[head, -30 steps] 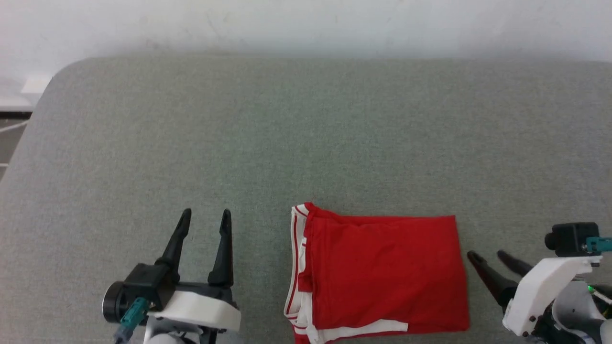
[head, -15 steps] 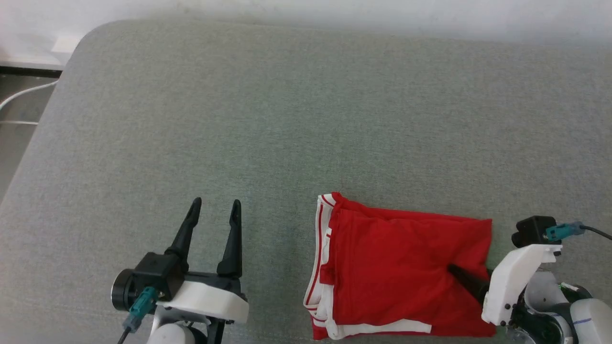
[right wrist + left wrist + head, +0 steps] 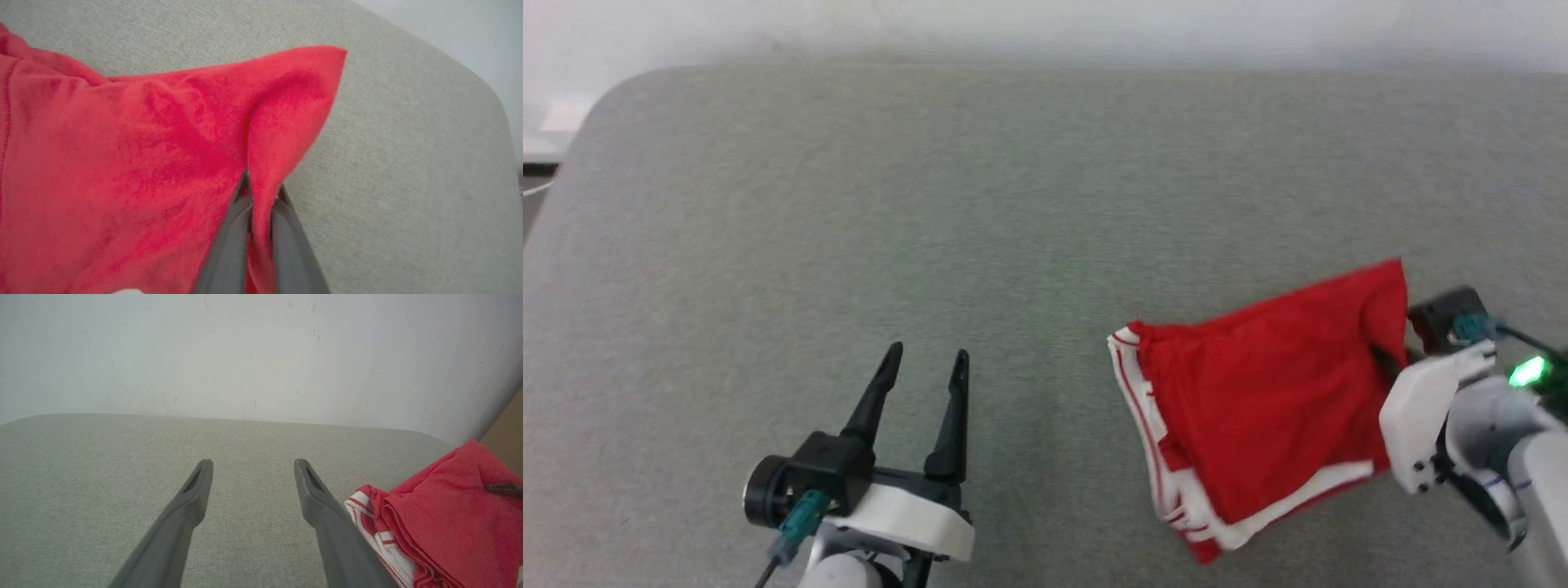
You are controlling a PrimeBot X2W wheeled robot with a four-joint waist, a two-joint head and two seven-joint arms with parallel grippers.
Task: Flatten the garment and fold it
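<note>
Right wrist view: right gripper (image 3: 262, 184) pinched tight on garment's (image 3: 143, 163) right edge; a second ago it stood open just beside that edge. Edge now lifted off grey surface (image 3: 931, 204), far corner peaked; striped side lies on surface, bundle skewed. Left gripper (image 3: 929, 351) wide open, empty, well left of it, as before. Likely a drag or another fold; layers may slip.

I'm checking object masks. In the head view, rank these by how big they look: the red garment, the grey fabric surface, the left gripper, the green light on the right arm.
Largest to smallest:
1. grey fabric surface
2. red garment
3. left gripper, though its nearness to the camera inflates it
4. green light
</note>
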